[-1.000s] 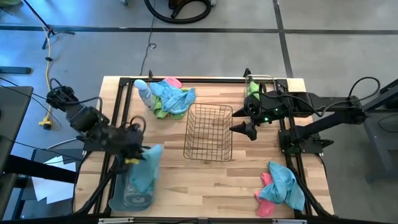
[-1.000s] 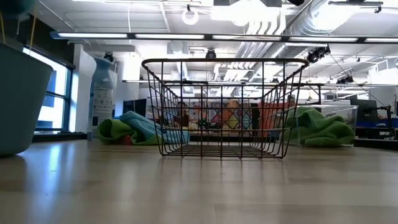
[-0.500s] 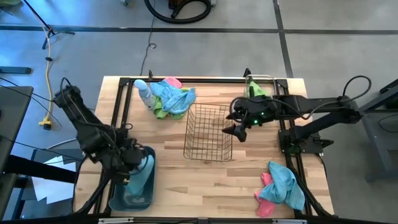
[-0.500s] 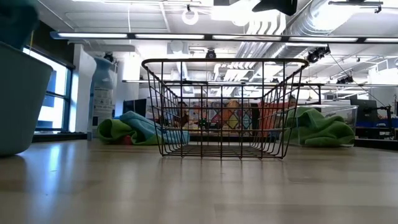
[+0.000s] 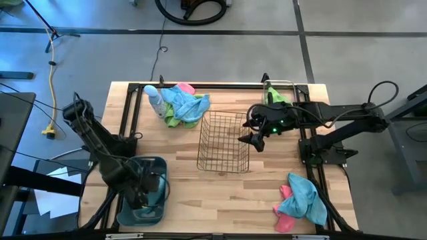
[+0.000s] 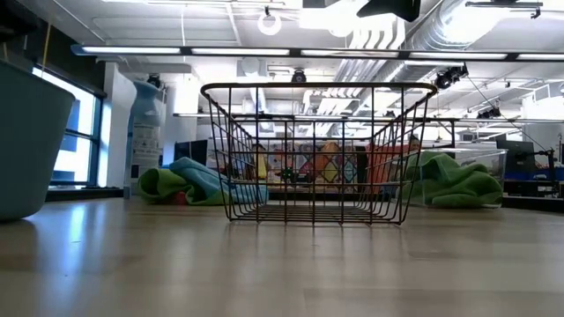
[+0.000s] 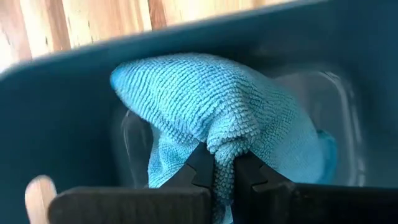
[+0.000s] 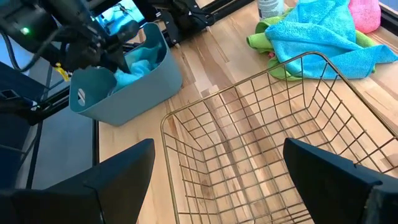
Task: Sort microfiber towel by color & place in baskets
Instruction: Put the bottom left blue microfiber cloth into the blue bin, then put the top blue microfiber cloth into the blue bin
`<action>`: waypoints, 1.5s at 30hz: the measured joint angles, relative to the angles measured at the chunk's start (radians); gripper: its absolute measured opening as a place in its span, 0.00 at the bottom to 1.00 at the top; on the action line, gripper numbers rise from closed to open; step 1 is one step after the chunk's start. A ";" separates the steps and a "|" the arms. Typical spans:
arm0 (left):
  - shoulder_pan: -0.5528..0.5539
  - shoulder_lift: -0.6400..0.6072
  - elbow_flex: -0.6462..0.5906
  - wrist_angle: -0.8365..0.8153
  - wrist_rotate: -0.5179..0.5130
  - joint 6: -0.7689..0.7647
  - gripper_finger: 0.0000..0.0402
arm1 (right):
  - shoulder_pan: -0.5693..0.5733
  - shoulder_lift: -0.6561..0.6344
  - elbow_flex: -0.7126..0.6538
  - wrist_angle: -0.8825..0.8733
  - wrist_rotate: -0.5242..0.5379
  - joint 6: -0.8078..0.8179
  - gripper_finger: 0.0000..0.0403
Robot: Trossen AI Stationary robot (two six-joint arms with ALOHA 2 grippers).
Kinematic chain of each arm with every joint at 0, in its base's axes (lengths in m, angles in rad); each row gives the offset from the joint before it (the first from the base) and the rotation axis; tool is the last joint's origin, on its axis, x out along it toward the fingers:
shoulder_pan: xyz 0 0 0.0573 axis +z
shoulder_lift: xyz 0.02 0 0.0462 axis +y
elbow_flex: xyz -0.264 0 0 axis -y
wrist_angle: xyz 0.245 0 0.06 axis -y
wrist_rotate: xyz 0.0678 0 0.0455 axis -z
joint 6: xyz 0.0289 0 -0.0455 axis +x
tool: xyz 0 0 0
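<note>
Clear bin is mostly hidden behind the right arm, only green cloth peeks out at the desk's back right corner. Left gripper (image 7: 224, 171) is down in the tub (image 5: 157, 167), jaws pinched on a blue towel (image 7: 230, 112). Right gripper (image 5: 252, 131) hovers beside the wire basket (image 5: 223, 141), jaws wide open, holding nothing. Two towel piles are on the desk (image 5: 267, 193): one (image 5: 183, 103) back left, one (image 5: 303, 197) front right.
</note>
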 joint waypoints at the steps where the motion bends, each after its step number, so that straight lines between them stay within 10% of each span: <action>1: 0.005 0.013 0.000 0.002 0.004 0.012 0.01 | 0.000 0.000 0.000 0.000 0.000 -0.001 0.88; 13: 0.021 0.086 0.001 -0.003 0.133 0.030 0.04 | 0.000 0.000 0.000 -0.002 -0.013 -0.029 0.88; 30: 0.021 0.036 0.117 -0.057 0.211 0.002 0.57 | 0.000 0.000 0.000 -0.002 -0.013 -0.026 0.88; 45: 0.131 0.036 0.450 -0.174 0.016 0.179 0.61 | 0.000 0.000 0.000 0.016 -0.013 -0.026 0.88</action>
